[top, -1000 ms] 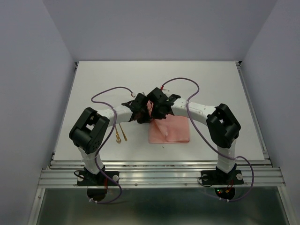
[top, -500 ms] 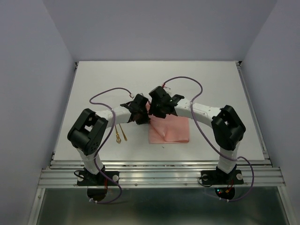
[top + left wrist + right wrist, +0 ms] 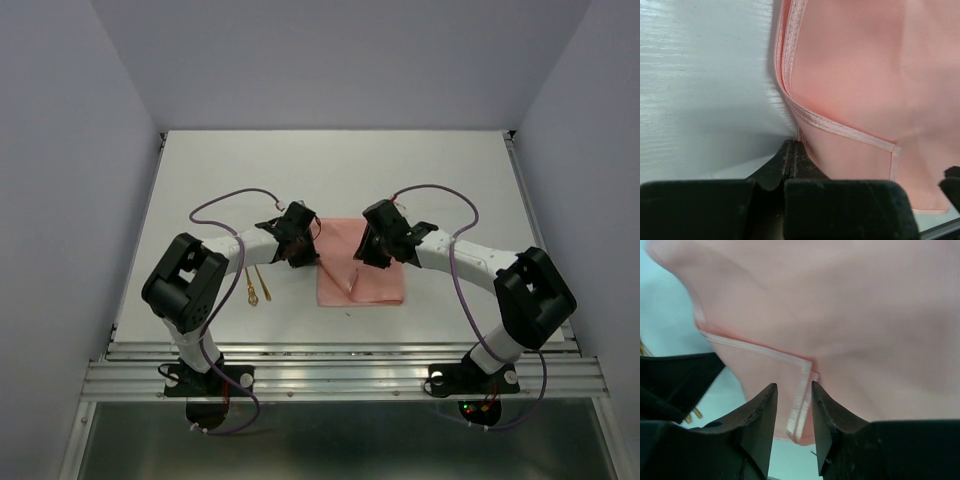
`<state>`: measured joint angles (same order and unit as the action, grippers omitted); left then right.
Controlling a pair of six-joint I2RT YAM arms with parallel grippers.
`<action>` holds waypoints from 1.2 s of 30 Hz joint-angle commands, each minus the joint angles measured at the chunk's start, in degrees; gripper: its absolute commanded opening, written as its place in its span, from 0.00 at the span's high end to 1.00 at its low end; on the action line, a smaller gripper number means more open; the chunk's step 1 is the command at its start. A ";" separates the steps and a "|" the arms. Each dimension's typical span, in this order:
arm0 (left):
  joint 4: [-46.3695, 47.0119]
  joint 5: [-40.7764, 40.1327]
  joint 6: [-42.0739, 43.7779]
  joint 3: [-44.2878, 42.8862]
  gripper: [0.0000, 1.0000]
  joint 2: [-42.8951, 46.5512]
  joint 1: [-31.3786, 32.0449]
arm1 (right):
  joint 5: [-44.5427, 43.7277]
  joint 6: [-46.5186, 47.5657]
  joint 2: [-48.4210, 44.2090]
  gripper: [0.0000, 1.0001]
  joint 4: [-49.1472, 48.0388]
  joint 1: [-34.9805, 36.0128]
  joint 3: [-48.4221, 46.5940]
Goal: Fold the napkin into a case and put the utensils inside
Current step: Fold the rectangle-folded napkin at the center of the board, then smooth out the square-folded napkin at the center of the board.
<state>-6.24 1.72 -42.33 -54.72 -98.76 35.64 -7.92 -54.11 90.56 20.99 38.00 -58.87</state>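
The white table (image 3: 200,180) holds a pink napkin (image 3: 380,285), folded flat with one flap turned over. Two gold utensils (image 3: 266,292) lie close together on the table, left of the napkin and not touching it.

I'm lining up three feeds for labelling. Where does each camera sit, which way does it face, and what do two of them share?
Top external: above and behind the bases, looking down on the table, left arm, right arm, napkin and utensils.
Left wrist: on the left arm, facing along its shut left pincer at the napkin's hemmed edge.
Right wrist: on the right arm, facing past its open right pincer onto the napkin.
Shared: both wrist views show the napkin's hemmed corner flap.
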 commanded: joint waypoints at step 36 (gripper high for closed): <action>-23.47 -13.32 1.10 -4.25 1.00 24.14 -0.48 | 23.82 12.70 3.49 0.77 -19.40 4.45 3.94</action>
<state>-25.04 -6.33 -42.44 -55.66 -77.14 35.55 11.75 -44.56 97.47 6.79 42.09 -55.33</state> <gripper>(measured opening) 0.019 0.232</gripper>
